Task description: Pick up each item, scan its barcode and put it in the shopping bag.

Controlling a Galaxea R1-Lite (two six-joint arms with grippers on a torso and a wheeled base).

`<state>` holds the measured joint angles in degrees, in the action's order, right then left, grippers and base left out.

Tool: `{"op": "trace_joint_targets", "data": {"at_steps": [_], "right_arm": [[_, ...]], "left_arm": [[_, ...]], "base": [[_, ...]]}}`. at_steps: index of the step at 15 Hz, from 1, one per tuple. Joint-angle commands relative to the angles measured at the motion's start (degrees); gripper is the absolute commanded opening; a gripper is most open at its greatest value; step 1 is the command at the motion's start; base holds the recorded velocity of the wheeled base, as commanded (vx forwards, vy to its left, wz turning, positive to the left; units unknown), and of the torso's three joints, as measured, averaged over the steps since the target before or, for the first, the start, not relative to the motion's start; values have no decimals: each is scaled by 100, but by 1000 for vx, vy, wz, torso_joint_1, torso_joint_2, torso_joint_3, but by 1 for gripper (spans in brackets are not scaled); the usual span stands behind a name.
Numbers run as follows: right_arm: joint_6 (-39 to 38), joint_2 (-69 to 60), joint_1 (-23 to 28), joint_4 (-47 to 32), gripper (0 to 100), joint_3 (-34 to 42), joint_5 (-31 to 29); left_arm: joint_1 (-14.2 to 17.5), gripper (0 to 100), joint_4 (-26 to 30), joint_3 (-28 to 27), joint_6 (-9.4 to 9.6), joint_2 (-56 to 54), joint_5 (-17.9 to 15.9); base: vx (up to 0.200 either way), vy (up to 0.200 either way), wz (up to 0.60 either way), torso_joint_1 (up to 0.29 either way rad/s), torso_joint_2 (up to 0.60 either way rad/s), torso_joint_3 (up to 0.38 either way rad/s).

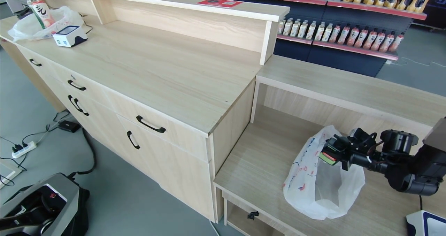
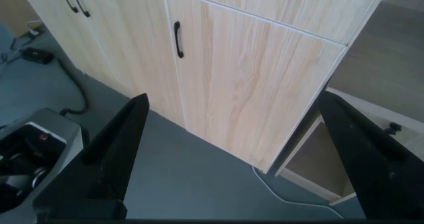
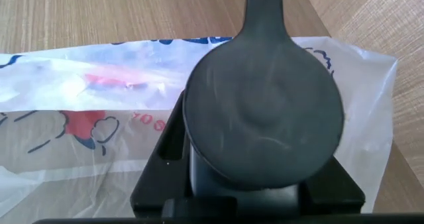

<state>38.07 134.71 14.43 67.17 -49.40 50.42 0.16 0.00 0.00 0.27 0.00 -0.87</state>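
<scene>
Right gripper (image 1: 330,151): my jaws are closed on the item (image 3: 265,111), a dark, round-ended object whose green and red label is visible from the head camera; I cannot tell its exact kind. It is held at the mouth of the white plastic shopping bag (image 1: 324,194), toward the bag's 12 o'clock edge. I cannot tell whether it touches the plastic. The bag stands slumped on the lower counter (image 1: 258,159), at about 4 o'clock in the head view, and carries red and blue print. A white barcode scanner (image 1: 427,223) sits on the same counter at the bag's 4 o'clock, apart from it. Left gripper (image 2: 232,98): my jaws stand wide and hold nothing. They are low beside the cabinet doors (image 2: 245,85), over grey floor. On the upper counter (image 1: 156,65), at 10 o'clock in the head view, rests a second scanner (image 1: 69,35). Just beside it, at its 10 o'clock, lies another plastic bag (image 1: 24,28) with a bottle (image 1: 39,9) standing in it. Bottle racks (image 1: 348,33) line the far wall at 1 o'clock.
</scene>
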Motion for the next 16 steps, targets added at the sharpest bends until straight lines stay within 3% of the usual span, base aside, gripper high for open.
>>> {"op": "trace_joint_targets", "data": {"at_steps": [1, 7, 8, 13, 16], "right_arm": [[7, 179, -20, -2, 0, -53, -59], [16, 328, -28, -46, 0, -70, -76], [16, 328, -20, -46, 100, -61, -76], [-10, 152, -28, -72, 100, -44, -76], [-19, -1025, -107, -635, 100, 237, -94]], "left_arm": [[2, 100, 0, 0, 0, 0, -1], [2, 100, 0, 0, 0, 0, -1], [2, 100, 0, 0, 0, 0, -1], [2, 100, 0, 0, 0, 0, -1], [2, 100, 0, 0, 0, 0, -1]], "base": [[0, 0, 0, 0, 0, 0], [0, 0, 0, 0, 0, 0], [0, 0, 0, 0, 0, 0], [0, 0, 0, 0, 0, 0], [0, 0, 0, 0, 0, 0]]}}
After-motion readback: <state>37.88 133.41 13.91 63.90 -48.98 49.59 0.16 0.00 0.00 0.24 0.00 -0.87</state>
